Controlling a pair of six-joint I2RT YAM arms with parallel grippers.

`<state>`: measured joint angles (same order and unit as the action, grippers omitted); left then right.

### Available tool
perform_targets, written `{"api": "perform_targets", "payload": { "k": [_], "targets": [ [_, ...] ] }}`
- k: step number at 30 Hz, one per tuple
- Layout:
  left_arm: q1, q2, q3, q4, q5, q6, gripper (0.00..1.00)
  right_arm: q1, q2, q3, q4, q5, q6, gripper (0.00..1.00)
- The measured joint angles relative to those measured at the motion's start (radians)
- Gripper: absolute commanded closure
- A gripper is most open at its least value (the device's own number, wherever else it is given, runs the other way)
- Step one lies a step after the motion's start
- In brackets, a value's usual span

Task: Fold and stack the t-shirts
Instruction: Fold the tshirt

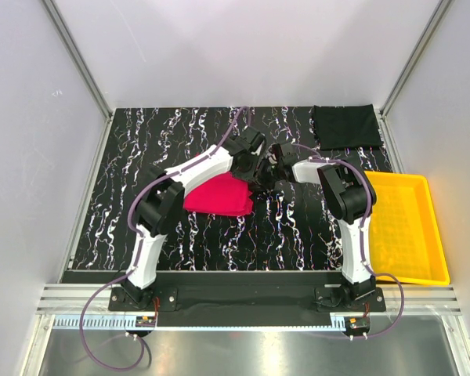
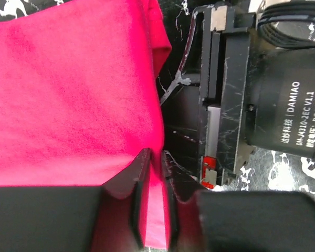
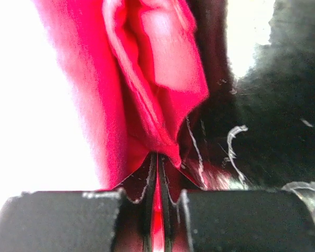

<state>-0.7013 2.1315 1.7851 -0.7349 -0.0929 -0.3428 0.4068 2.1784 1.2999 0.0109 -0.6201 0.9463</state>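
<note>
The red t-shirt (image 1: 218,196) lies bunched in a folded wedge at the table's middle. My left gripper (image 1: 249,171) is shut on its right edge; in the left wrist view the red cloth (image 2: 68,94) runs between the closed fingers (image 2: 142,173). My right gripper (image 1: 268,174) meets it from the right and is shut on a fold of the same red cloth (image 3: 152,79). The two grippers sit almost touching above the shirt's right corner. The black t-shirt (image 1: 345,125) lies folded flat at the back right.
A yellow plastic tray (image 1: 407,227) stands at the right edge, overhanging the black white-veined tabletop (image 1: 141,157). White walls and metal frame rails bound the back and sides. My right gripper's body (image 2: 262,89) fills the right of the left wrist view.
</note>
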Motion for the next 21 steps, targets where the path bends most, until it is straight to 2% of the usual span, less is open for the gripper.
{"api": "perform_targets", "payload": {
  "k": [3, 7, 12, 17, 21],
  "targets": [
    [0.014, -0.001, -0.003, 0.003, 0.021, 0.008, 0.61, -0.003, -0.014, 0.028, -0.085, 0.035, -0.046, 0.87],
    [0.043, -0.035, -0.055, 0.006, 0.082, 0.01, 0.56, -0.018, -0.037, 0.062, -0.198, 0.08, -0.106, 0.85],
    [0.084, -0.223, -0.181, 0.024, 0.203, 0.011, 0.57, -0.103, -0.092, 0.063, -0.32, 0.102, -0.172, 0.81],
    [0.132, -0.464, -0.399, 0.202, 0.366, -0.004, 0.6, -0.185, -0.122, 0.131, -0.371, 0.043, -0.219, 0.78],
    [0.174, -0.484, -0.554, 0.357, 0.512, -0.05, 0.63, -0.172, -0.114, 0.224, -0.375, -0.018, -0.219, 0.79]
  ]
}}
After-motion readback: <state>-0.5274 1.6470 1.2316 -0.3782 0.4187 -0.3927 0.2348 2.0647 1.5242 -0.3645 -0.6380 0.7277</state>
